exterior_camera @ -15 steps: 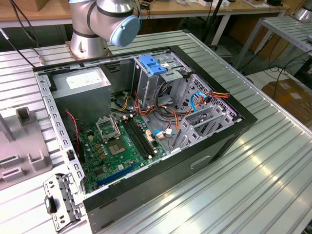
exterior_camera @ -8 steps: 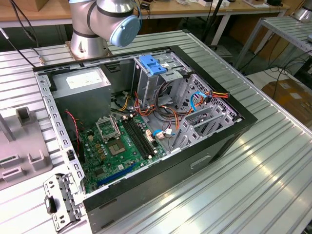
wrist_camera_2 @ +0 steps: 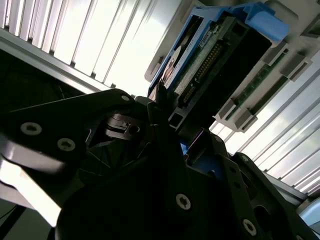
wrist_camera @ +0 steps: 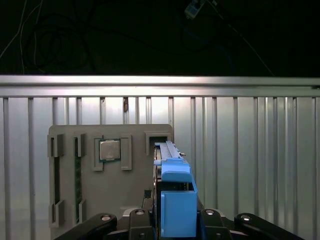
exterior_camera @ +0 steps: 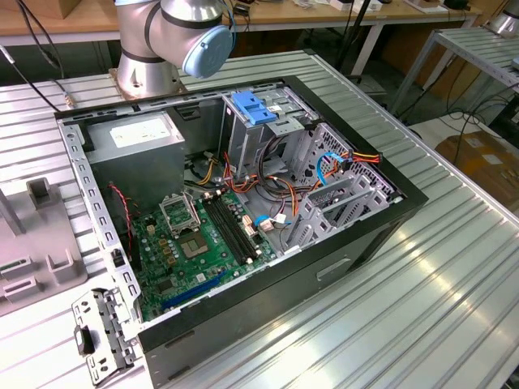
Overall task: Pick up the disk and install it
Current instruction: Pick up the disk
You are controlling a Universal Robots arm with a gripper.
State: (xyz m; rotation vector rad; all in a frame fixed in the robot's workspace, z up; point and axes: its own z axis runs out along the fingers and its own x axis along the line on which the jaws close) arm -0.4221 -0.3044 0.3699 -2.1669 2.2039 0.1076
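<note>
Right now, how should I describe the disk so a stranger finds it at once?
On the ribbed metal table lies a grey tray. The disk is held in the gripper, above the tray; it alone has a blue carrier.

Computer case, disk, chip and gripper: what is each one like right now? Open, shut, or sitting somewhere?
computer case: lying on its side, open, insides showing.
disk: held in the gripper above the grey holder, not in the case.
processor chip: lying flat in its pocket on the grey holder.
gripper: right at the disk's blue edge; gripping the disk.
</note>
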